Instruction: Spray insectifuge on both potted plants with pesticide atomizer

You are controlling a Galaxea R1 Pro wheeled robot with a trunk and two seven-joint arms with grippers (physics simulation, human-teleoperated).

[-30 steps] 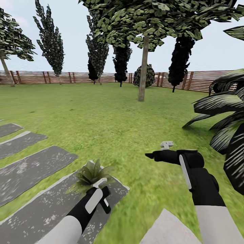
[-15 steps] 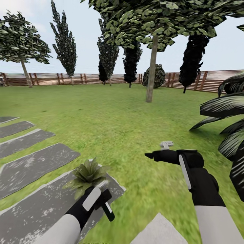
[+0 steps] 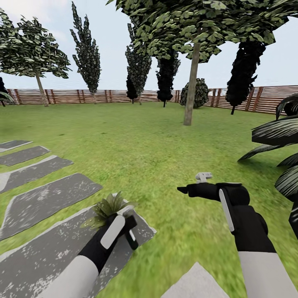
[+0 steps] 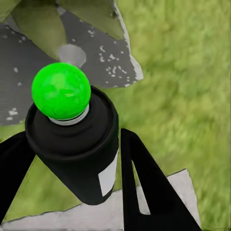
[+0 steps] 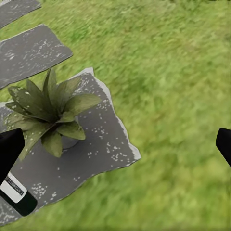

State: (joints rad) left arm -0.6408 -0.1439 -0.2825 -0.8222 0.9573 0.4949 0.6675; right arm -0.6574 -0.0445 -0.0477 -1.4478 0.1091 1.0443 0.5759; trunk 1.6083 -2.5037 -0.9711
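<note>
Atomizer (image 4: 72, 144) gripped, nozzle toward plant (image 3: 108, 206)

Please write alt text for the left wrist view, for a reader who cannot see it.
The left end effector holds the dark pesticide atomizer, its bright green spray head facing the camera. Beyond it lie a grey paving slab with potted plant leaves, and green lawn.
</note>
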